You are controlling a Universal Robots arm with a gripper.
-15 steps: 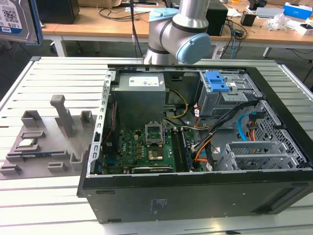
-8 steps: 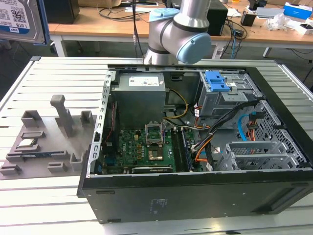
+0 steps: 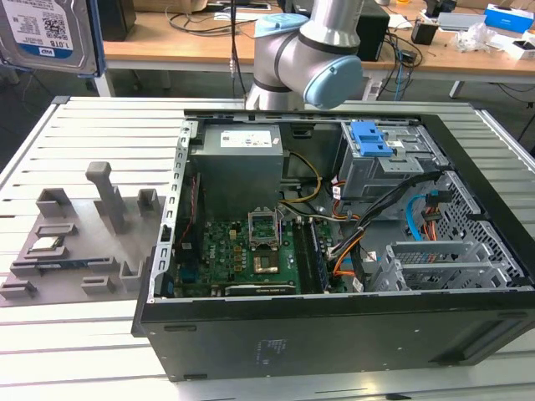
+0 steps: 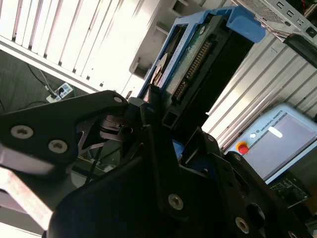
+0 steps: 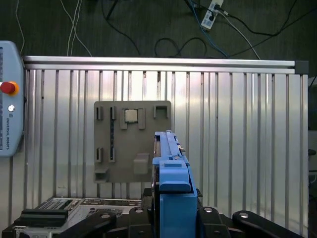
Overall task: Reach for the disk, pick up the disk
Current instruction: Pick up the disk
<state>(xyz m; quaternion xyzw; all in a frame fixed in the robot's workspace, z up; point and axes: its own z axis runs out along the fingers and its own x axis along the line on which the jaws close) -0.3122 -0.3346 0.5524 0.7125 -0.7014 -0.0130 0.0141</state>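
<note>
1. Under the computer case [image 3: 334, 334] lies the slatted metal counter [image 3: 84, 125], which reaches out past the case on every side seen in the exterior view.
2. The computer case lies on its side with its panel off, so the green board, cables and grey power supply inside are bare.
3. The arm [image 3: 309, 58] stands behind the case's far wall, its grey-and-blue joints rising out of the exterior view.
4. A grey holder plate [image 3: 75, 242] lies flat on the counter just beside the case, on the exterior view's left.
5. The disk [image 3: 46, 33] is outside the case, raised well above the counter and well apart from the case towards the exterior view's upper left. Its white-and-blue label faces that camera, and its blue bracket [image 5: 171, 183] shows edge-on in the first wrist view.
6. The gripper [image 4: 171, 124] is closed on the disk, with a black finger pressed against each side of it in both wrist views.
7. A blue latch [image 3: 370, 138] sits on the grey drive cage inside the case.
8. A small silver chip [image 5: 131, 116] sits in a pocket of the holder plate.
</note>
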